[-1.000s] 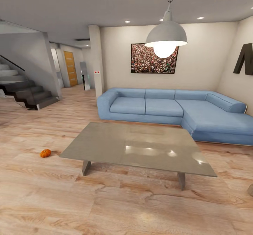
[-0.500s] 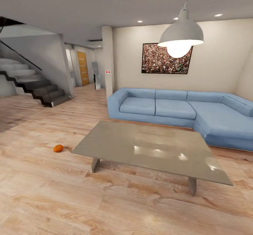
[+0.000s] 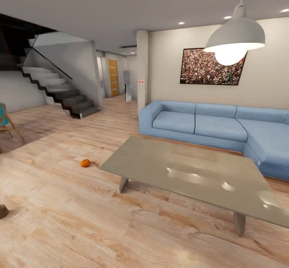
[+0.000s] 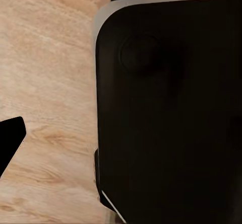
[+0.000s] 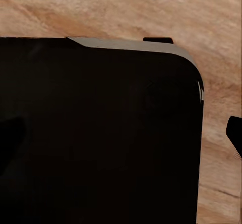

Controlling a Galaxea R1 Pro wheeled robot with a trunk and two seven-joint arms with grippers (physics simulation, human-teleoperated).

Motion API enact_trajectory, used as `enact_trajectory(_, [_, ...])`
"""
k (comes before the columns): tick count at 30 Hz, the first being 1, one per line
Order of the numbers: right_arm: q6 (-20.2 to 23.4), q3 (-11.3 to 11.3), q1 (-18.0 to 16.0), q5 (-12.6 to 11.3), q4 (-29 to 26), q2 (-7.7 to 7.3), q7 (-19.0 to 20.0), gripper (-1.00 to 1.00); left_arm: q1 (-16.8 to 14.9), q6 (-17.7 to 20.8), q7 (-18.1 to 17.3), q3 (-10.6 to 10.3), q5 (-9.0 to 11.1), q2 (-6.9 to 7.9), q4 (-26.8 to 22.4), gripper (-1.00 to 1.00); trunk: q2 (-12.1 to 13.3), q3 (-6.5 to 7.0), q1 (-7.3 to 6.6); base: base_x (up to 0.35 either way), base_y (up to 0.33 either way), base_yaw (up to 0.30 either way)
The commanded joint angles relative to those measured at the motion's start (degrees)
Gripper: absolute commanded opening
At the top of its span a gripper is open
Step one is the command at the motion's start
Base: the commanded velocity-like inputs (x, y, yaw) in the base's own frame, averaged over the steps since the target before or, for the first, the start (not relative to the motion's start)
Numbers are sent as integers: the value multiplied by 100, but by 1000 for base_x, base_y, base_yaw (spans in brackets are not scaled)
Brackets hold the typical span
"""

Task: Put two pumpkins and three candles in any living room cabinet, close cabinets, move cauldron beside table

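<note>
One small orange pumpkin (image 3: 85, 163) lies on the wooden floor, a little left of the near-left corner of the low grey glossy table (image 3: 192, 171). The table stands in front of the blue sofa. The second pumpkin, the candles, the cauldron and the dark-brown cabinet are out of view. In the left wrist view a dark fingertip (image 4: 10, 138) shows over the floor beside the robot's black body (image 4: 171, 108). Another dark fingertip (image 5: 235, 132) shows in the right wrist view beside the same black body (image 5: 101, 133). Nothing is seen between the fingers.
A blue corner sofa (image 3: 208, 125) lines the back wall under a picture. A pendant lamp (image 3: 235, 39) hangs over the table. Stairs (image 3: 60, 93) and a hallway lie at the back left. A chair with wooden legs (image 3: 6, 121) and a small dark object (image 3: 3, 211) sit at the left edge.
The camera has turned left, so the whole picture has shifted right. The chair and the small dark object have come into view at the left. The pumpkin and table have not moved.
</note>
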Motion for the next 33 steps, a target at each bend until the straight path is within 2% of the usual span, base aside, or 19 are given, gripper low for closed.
enact_trajectory(1, [-17,0,-3,1,5,1,3,100,3,-113,-1,-2,1,1,-8,100,-2,-7,0,0,0,282])
enact_trajectory(10, [-21,0,-3,0,12,-14,4,100,3,-321,-1,6,4,-19,-1,100,-2,-21,0,-32,0,285])
enact_trajectory(22, [-12,0,-3,1,-3,-10,2,100,9,-330,-1,-10,-22,-23,0,100,-2,-22,0,-307,-4,289])
enact_trajectory(27, [-15,0,-3,20,3,-7,7,100,8,-330,-1,-14,-18,-23,0,100,-2,-22,0,-287,-52,76])
enact_trajectory(33, [-20,0,-3,19,-5,-8,9,100,7,-330,-1,-19,-11,-23,0,100,-2,-22,0,-49,-8,7])
